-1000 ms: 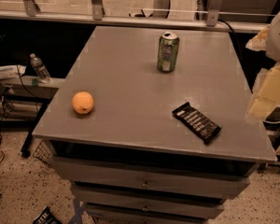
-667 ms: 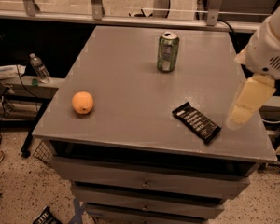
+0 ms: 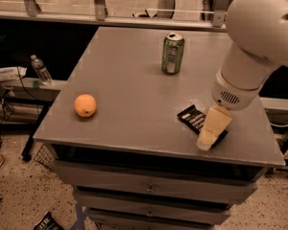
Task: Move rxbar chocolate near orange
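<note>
The rxbar chocolate, a flat black wrapper with white lettering, lies at the front right of the grey table. Its right half is hidden behind my gripper. The cream-coloured gripper hangs from the big white arm and points down over the bar's right end, near the table's front edge. The orange sits at the front left of the table, well apart from the bar and the gripper.
A green drink can stands upright at the back middle of the table. Drawers run below the tabletop. A plastic bottle stands on a low shelf to the left. The floor lies beyond the table edges.
The arm has swung in from the right edge and moved left and down. The gripper now covers the right end of the rxbar chocolate. The bar, orange and can have not moved.
</note>
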Robot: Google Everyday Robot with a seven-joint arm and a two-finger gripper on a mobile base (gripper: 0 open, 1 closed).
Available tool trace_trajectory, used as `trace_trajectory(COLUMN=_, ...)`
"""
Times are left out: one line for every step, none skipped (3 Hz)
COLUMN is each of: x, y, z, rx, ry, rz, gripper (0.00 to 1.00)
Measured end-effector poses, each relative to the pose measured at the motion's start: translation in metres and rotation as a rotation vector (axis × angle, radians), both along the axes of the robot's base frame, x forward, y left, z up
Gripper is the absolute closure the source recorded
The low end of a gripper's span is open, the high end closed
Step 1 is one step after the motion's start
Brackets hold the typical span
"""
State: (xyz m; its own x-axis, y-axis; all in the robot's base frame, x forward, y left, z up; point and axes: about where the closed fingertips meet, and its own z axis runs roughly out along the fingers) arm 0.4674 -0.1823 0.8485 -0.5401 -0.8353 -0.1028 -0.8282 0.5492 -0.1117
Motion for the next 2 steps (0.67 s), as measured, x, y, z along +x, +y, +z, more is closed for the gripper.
trace_trajectory(x=0.009, y=0.006, z=-0.025, rx=-0.014, ry=0.019, rz=-0.142, gripper=0.00)
trace_trajectory(x=0.017, y=0.011, z=-0.037, rx=-0.005, ry=0.030, rz=-0.290, gripper=0.17)
